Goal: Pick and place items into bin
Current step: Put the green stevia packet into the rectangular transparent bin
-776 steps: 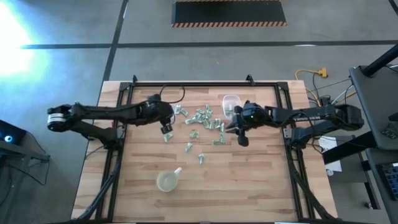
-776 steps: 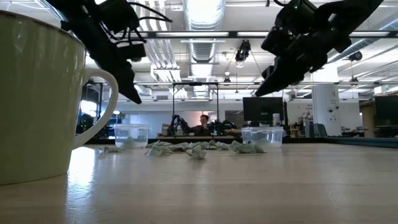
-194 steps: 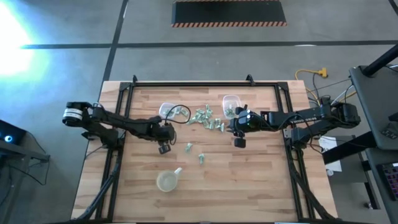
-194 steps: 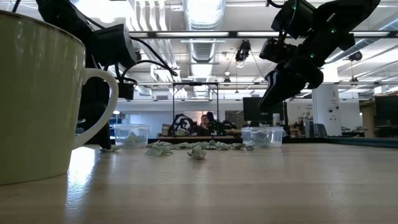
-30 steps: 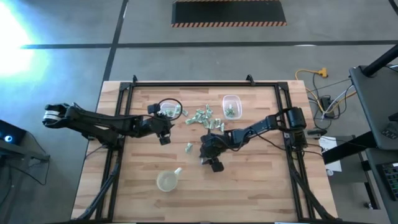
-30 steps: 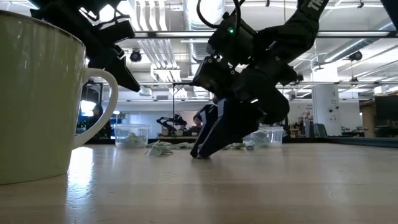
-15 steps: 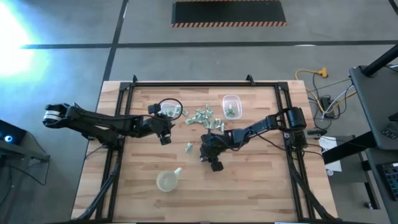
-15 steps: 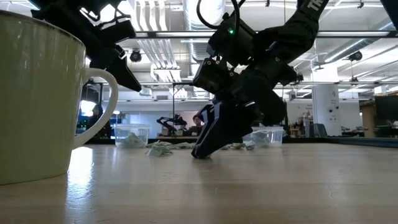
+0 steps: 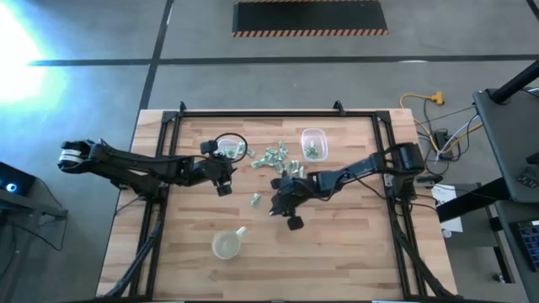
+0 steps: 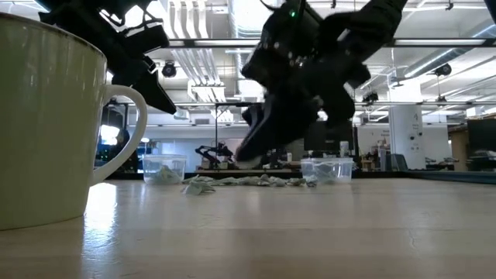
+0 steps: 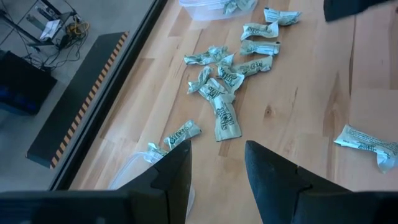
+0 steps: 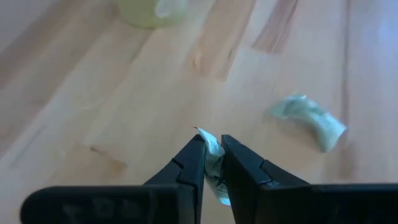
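Right pincer (image 12: 211,163): clamped on one small pale green packet (image 12: 215,167), lifted off the wooden tabletop (image 9: 337,244).
Left pincer (image 11: 214,168): partly open, empty.
Left: loose packets (image 11: 231,74) ahead of it.

Pale wooden slatted table (image 9: 354,252) — tiny pale green packets (image 9: 278,160) clustered between two clear plastic containers (image 9: 313,144); yellowish round handled cup (image 9: 226,245) nearer front.

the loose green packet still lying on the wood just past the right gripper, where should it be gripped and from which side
That packet lies flat on the table, slightly curved, with nothing touching it. Probably best to come straight down from above and pinch across its narrow middle, fingers on its two long edges. The right gripper is already shut on another packet, so that one goes to a bin first.
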Controlling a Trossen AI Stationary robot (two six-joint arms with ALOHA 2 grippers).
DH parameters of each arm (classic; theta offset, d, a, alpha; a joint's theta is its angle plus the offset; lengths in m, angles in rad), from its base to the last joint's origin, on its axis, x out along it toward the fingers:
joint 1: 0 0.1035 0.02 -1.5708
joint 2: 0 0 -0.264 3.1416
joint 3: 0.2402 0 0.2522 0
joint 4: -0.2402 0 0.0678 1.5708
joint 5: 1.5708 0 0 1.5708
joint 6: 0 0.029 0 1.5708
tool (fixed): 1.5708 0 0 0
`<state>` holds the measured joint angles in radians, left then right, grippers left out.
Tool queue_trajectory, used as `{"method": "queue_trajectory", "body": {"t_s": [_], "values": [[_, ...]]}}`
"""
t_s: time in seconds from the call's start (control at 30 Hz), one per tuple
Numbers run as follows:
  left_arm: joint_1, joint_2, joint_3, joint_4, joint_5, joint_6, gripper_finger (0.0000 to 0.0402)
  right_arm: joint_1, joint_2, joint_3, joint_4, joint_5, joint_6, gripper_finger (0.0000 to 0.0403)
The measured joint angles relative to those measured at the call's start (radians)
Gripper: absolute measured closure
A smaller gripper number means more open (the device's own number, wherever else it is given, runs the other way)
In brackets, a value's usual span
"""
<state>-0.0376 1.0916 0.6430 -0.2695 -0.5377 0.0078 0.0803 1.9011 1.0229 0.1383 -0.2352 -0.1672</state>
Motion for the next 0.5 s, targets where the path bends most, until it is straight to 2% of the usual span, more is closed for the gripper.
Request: {"method": "queue_trajectory", "body": {"t_s": [0.1,0.17,0.33,0.5], "values": [[0.000,0.000,0.000,0.000,0.000,0.000,0.0268,-0.002,-0.063,0.000,-0.044,0.003,-0.041,0.0360],[0.000,0.000,-0.001,0.000,0.000,0.000,0.0268,-0.005,-0.112,0.001,-0.093,0.040,-0.073,0.0360],[0.000,0.000,-0.001,0.000,0.000,0.000,0.0268,-0.011,-0.259,0.002,-0.287,0.283,-0.138,0.0360],[0.000,0.000,-0.001,0.001,0.000,0.000,0.0268,-0.034,-0.396,-0.003,-0.448,0.483,-0.107,0.0360]]}}
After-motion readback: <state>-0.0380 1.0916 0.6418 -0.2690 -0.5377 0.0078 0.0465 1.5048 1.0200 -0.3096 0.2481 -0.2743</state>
